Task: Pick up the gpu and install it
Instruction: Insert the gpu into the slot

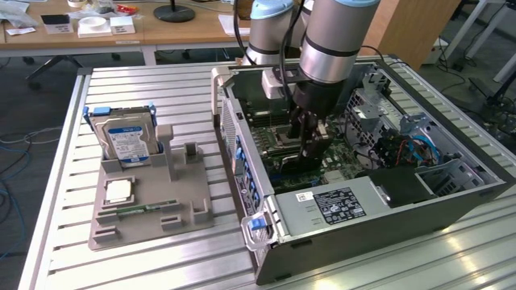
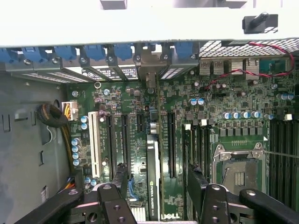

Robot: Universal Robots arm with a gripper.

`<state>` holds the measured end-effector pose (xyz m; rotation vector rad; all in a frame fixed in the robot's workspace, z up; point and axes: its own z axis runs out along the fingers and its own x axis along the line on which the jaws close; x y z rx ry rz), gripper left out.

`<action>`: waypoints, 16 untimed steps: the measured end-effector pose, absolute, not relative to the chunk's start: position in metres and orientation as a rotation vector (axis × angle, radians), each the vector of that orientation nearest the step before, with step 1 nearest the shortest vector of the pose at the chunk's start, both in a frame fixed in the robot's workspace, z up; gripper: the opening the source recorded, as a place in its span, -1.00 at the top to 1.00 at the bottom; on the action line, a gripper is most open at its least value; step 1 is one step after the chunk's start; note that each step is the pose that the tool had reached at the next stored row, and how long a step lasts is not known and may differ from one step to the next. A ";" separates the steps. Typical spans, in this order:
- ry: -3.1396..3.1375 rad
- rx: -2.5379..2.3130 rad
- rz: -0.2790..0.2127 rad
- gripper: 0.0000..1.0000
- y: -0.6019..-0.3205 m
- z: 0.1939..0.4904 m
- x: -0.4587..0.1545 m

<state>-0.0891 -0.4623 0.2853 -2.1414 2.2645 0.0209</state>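
Green board edge-on, black strip along its top: the gpu (image 2: 153,182) is standing upright in a long slot of the motherboard (image 2: 219,98), inside the PC case (image 1: 387,211). It is sitting between the two fingers (image 2: 119,184) of the gripper (image 2: 158,177).

The gripper is spread wide and grasping nothing. The pads are standing apart from the card on both sides, w/ a visible gap each side.

Judging by this, the step in hand is seating and letting go. Doing it well is looking like:
- keeping the card square to its slot, no lean toward either neighbouring slot
- checking the silver end bracket (image 2: 148,70) is lining up w/ the rear opening under the blue clips (image 2: 93,51)
- keeping the pads off the board while the arm is working close by, as a sideways nudge could be tipping the card
- Whether the card is fully home, can't tell; the slot contact is hidden by the card itself.

Looks: thin and narrow. White lettering is running along the black top strip, reading approx. NVIDIA Quadro. The bracket end is meeting the rear wall of the case.

Around it, a white slot (image 2: 93,144) and the bare CPU socket (image 2: 238,168) are flanking the card, one on each side, both well apart from it.

In the exterior view the gripper (image 1: 310,151) is reaching down into the case. At 9 o'clock from the case, a grey parts tray (image 1: 190,217) is holding a blue-labelled hard drive (image 1: 125,142) and a RAM stick (image 1: 145,209).
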 end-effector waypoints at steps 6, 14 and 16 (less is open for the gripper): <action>2.264 -2.142 0.021 -0.27 -0.462 0.292 -0.089; 2.264 -2.142 0.021 -0.27 -0.462 0.298 -0.089; 2.264 -2.142 0.021 -0.27 -0.462 0.298 -0.089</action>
